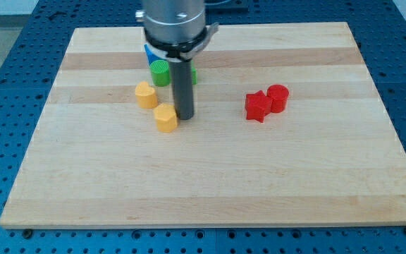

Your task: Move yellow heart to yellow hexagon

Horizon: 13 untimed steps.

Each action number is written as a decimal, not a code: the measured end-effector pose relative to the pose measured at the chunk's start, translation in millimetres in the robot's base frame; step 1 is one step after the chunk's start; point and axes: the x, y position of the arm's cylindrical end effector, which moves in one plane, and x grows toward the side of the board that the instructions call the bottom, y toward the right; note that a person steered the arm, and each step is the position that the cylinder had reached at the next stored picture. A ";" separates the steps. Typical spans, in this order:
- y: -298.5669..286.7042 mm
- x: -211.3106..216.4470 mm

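A yellow block that looks like the heart (146,94) lies left of the board's middle. A yellow block that looks like the hexagon (165,118) lies just below and to the right of it, a small gap apart. My tip (184,115) rests on the board right beside the hexagon's right side, touching it or nearly so. The heart is up and to the left of the tip, on the far side of the hexagon.
A green round block (160,73) sits above the heart, with another green block (193,75) mostly hidden behind the rod and a blue block (149,51) under the arm's body. A red star (258,106) and a red cylinder (278,97) touch at the right.
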 end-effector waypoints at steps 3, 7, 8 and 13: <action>-22.4 -3.1; -50.9 -67.4; -93.1 -66.4; -110.7 -45.3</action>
